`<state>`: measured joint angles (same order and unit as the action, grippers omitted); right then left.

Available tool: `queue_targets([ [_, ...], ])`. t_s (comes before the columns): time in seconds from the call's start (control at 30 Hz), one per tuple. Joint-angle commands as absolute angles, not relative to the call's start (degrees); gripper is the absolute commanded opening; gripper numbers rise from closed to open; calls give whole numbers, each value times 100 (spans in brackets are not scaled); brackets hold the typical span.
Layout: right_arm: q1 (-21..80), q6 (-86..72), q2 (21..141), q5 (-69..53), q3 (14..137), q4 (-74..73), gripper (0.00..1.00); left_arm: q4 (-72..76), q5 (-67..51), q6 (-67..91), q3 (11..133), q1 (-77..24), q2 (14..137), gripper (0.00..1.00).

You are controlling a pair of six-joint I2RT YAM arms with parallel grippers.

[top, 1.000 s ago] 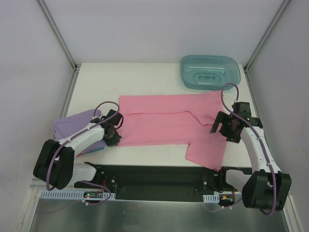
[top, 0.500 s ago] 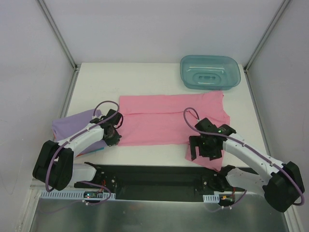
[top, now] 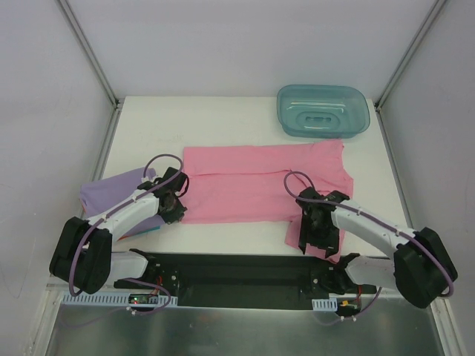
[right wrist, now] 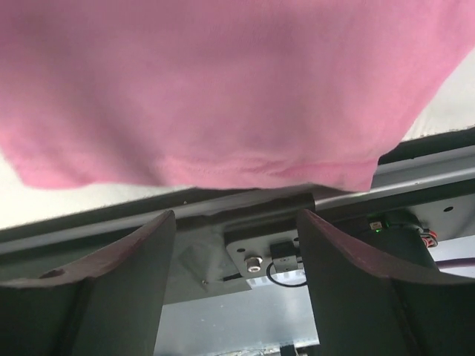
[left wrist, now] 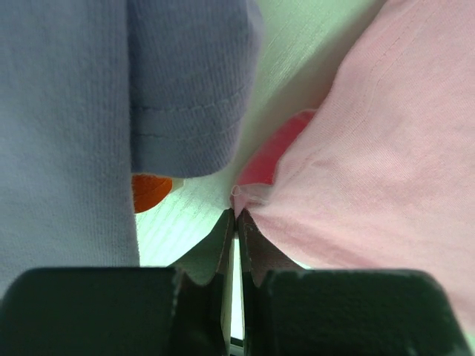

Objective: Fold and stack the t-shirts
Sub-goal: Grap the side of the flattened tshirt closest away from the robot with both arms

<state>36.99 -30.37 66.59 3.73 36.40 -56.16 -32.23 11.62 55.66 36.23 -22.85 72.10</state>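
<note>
The pink t-shirt (top: 245, 185) lies spread flat across the middle of the table, with one flap reaching toward the near edge at the right. The lavender t-shirt (top: 111, 194) lies bunched at the left. My left gripper (top: 173, 208) is shut on the pink t-shirt's near left corner. In the left wrist view, pink cloth (left wrist: 386, 170) is pinched at the tips of that gripper (left wrist: 237, 213), with the lavender cloth (left wrist: 74, 111) beside it. My right gripper (top: 315, 241) hovers open over the near right flap. In the right wrist view, the pink hem (right wrist: 223, 174) lies beyond its spread fingers (right wrist: 111, 274).
A translucent teal tub (top: 323, 111) stands at the back right corner. A small orange object (left wrist: 151, 190) peeks from under the lavender cloth. The black base rail (top: 237, 271) runs along the near edge, close under the right gripper. White walls enclose the table.
The right arm has swung from the shirt's right side in to the near right flap, and its jaws have narrowed a little. The left gripper holds still.
</note>
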Motion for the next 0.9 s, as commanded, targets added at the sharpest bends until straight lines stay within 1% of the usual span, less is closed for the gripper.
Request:
queue_targets([
  [0.0, 3621, -3164, 7206, 483, 3551, -5248, 65, -3278, 1248, 5484, 3735, -2285, 7110, 0],
  [0.1, 3612, -3129, 7435, 632, 3735, -5335, 60, -3278, 1230, 5493, 3735, -2285, 7154, 0],
  [0.23, 3472, -3015, 7576, 642, 3806, -5361, 56, -3278, 1257, 5476, 3727, -2285, 7172, 0],
  [0.47, 3428, -2646, 7822, 501, 3920, -5423, 55, -3287, 1213, 5458, 3823, -2285, 7233, 0],
  [0.53, 3428, -2549, 7866, 448, 3964, -5440, 54, -3278, 1195, 5475, 3841, -2285, 7233, 0],
  [0.6, 3428, -2479, 7936, 439, 3999, -5440, 48, -3278, 1195, 5493, 3841, -2285, 7225, 0],
  [0.87, 3375, -1970, 8376, 606, 4324, -5379, 40, -3287, 1266, 5449, 3823, -2276, 7198, 0],
])
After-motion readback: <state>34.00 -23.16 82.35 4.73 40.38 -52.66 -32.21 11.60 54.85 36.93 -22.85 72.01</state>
